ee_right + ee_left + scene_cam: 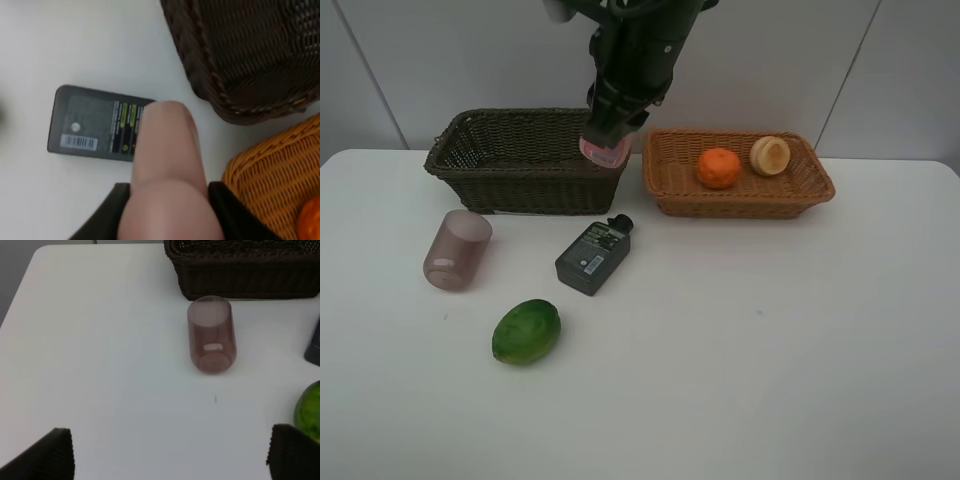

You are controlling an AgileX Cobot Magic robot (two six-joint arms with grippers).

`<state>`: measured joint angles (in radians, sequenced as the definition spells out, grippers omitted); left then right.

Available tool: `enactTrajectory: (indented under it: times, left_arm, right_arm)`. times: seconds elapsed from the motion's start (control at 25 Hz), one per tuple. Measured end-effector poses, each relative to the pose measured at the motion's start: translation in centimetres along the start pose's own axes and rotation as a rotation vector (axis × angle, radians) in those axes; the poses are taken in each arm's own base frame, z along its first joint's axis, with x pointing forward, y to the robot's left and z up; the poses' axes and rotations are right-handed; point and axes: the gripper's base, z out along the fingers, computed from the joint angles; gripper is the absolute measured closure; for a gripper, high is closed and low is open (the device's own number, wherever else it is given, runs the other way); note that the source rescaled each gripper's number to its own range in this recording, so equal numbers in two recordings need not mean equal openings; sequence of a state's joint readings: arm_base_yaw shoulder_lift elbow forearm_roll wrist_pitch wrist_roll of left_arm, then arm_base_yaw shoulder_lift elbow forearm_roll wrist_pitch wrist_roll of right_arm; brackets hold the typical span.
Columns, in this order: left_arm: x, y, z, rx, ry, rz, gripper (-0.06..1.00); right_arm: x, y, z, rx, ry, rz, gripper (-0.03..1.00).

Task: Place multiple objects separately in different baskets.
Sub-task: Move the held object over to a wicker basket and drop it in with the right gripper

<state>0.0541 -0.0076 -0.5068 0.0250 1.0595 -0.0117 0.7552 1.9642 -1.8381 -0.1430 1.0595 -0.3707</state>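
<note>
My right tool [170, 215] is clenched on the pink bottle [167, 150], held aloft by the dark basket's [520, 185] right end, near the gap to the tan basket [740, 205]. I judge the bottle light, rigid, smooth-skinned plastic; grip across the round body, firmly, since it may slip. Both baskets are stiff woven wicker with ribbed walls. My left tool [172, 452] hangs released over the worktop [770, 330] near the cup [457, 250], a translucent, thin-walled cylinder lying on its side: likely to roll, so pinch its wall at the rim.
</note>
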Motion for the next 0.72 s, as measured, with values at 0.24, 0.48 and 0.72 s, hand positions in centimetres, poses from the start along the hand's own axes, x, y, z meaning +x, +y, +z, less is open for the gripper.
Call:
enactTrajectory:
  times: [0.24, 0.48, 0.72]
  left_arm:
    - [0.0, 0.0, 0.0, 0.000, 0.000, 0.000, -0.06]
    - [0.0, 0.0, 0.0, 0.000, 0.000, 0.000, -0.06]
    - [0.0, 0.0, 0.0, 0.000, 0.000, 0.000, -0.06]
  right_arm:
    - [-2.1, -0.7, 1.6, 0.027, -0.081, 0.105, 0.96]
    - [-4.1, -1.5, 3.5, 0.069, -0.207, 0.175, 0.96]
    - [-4.1, -3.3, 6.4, 0.120, -0.290, 0.214, 0.96]
